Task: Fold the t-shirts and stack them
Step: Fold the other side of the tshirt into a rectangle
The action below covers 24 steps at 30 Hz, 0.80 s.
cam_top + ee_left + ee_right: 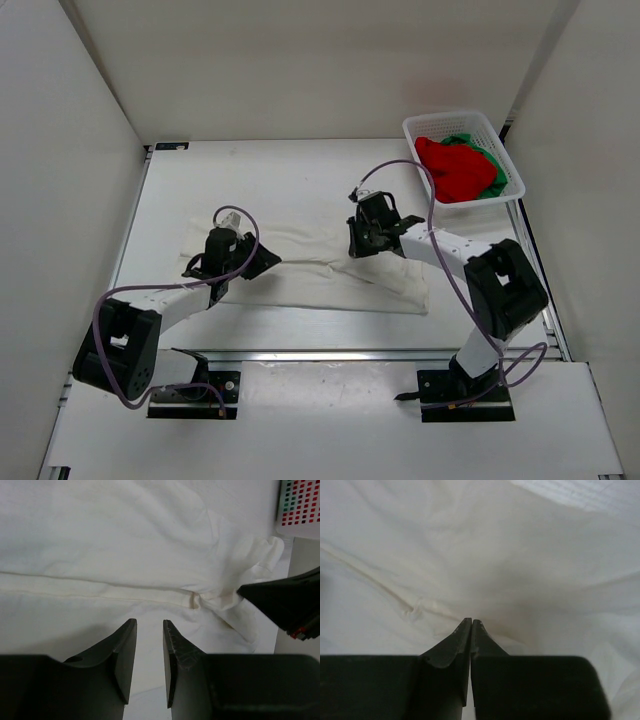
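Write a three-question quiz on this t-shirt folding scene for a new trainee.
1. True or false: the red t-shirt lies in the basket.
2. Which shirt lies on the table under both arms? A white t-shirt, B red t-shirt, C green t-shirt.
3. Which is shut, the left gripper or the right gripper?
Key: 1 true; 2 A; 3 right.

White t-shirt across table; red t-shirt and green t-shirt in basket
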Each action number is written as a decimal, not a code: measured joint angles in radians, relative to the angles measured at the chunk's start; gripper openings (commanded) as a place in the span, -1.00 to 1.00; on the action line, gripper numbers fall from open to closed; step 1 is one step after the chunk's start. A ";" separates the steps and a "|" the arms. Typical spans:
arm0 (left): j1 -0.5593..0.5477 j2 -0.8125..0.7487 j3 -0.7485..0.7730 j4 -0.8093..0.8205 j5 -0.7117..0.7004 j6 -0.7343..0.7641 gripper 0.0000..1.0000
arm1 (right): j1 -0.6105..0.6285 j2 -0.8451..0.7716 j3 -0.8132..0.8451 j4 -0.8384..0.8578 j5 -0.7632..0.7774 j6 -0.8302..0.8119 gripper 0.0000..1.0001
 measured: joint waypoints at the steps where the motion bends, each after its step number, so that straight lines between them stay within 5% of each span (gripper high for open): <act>1: 0.000 -0.003 0.000 0.006 0.003 0.000 -0.23 | 0.017 -0.022 -0.010 -0.016 0.004 0.008 -1.00; 9: 0.001 -0.006 0.000 0.029 0.032 -0.013 -0.23 | 0.203 -0.131 -0.084 -0.060 0.003 0.129 -0.81; 12: 0.005 -0.010 0.000 0.034 0.039 -0.019 -0.22 | 0.258 -0.131 -0.125 -0.064 -0.026 0.174 -0.52; 16: 0.000 -0.025 0.000 0.037 0.041 -0.021 -0.21 | 0.285 -0.148 -0.130 -0.074 -0.051 0.180 -0.55; 20: -0.033 -0.024 0.011 0.038 0.033 -0.020 -0.19 | 0.185 -0.243 -0.145 -0.062 -0.059 0.159 -0.96; 23: -0.080 0.011 0.046 0.037 0.021 -0.020 -0.15 | 0.002 -0.313 -0.187 -0.001 -0.058 0.143 -0.97; 24: -0.092 0.032 0.065 0.039 0.019 -0.019 -0.15 | -0.071 -0.321 -0.205 0.032 -0.061 0.143 -0.84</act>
